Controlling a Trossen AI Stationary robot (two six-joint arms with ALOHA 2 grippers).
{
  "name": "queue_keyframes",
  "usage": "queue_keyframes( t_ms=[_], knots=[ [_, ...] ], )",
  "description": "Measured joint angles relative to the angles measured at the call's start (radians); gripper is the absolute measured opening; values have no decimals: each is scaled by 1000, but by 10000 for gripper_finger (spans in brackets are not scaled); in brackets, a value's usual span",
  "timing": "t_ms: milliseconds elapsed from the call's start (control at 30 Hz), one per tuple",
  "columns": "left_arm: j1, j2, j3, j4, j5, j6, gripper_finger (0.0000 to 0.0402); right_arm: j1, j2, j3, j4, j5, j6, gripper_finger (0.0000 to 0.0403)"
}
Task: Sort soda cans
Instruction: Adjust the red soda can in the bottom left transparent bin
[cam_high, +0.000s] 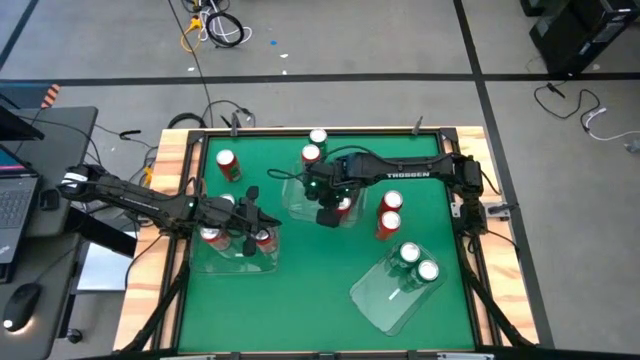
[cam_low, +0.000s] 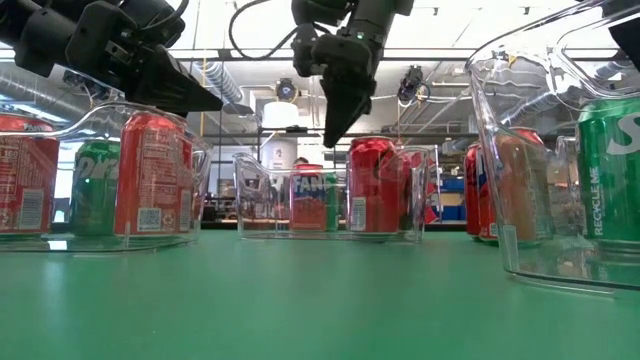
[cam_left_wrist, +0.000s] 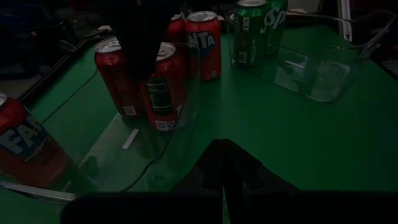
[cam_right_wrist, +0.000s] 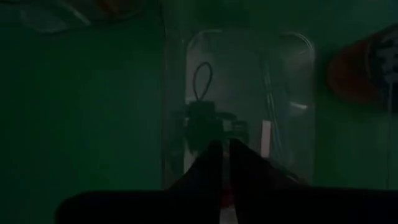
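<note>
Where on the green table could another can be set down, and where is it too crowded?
Free patches: the green table along the near edge between the left bin and tilted right bin, and the far right corner. Crowded: the middle bin under the right gripper, and around the left gripper.

Red soda cans (cam_low: 150, 172), silver tops; green soda cans (cam_low: 612, 165); green table (cam_high: 300, 290); clear bins (cam_high: 385, 292); dark arms.

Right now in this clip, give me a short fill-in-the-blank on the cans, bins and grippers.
1. The bin at the table's near right holds two ____ cans.
2. The right gripper hangs above the ____ bin.
3. The left gripper holds ____.

Missing words: green; middle; nothing
</note>
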Motion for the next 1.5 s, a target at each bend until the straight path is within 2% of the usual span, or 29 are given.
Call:
queue_keyframes(
  t_ms=[367,633,733,933,1100,1367,1500],
  knots=[
    [0,0,0,0,0,-7,2,-9,-1,3,-124,-10,2,16],
    [0,0,14,-29,0,-26,2,4,1,35,-85,12,-2,30],
    [0,0,71,-136,0,-30,2,5,1,62,-58,14,-6,46],
    [-5,0,247,-512,80,-93,2,34,1,87,45,18,-40,98],
    [-27,5,402,-788,102,-136,2,53,1,86,79,18,-67,138],
    [-35,53,439,-986,108,-214,2,54,1,86,77,18,-73,147],
    [-35,77,439,-1018,106,-242,2,54,1,86,77,18,-85,144]
  ],
)
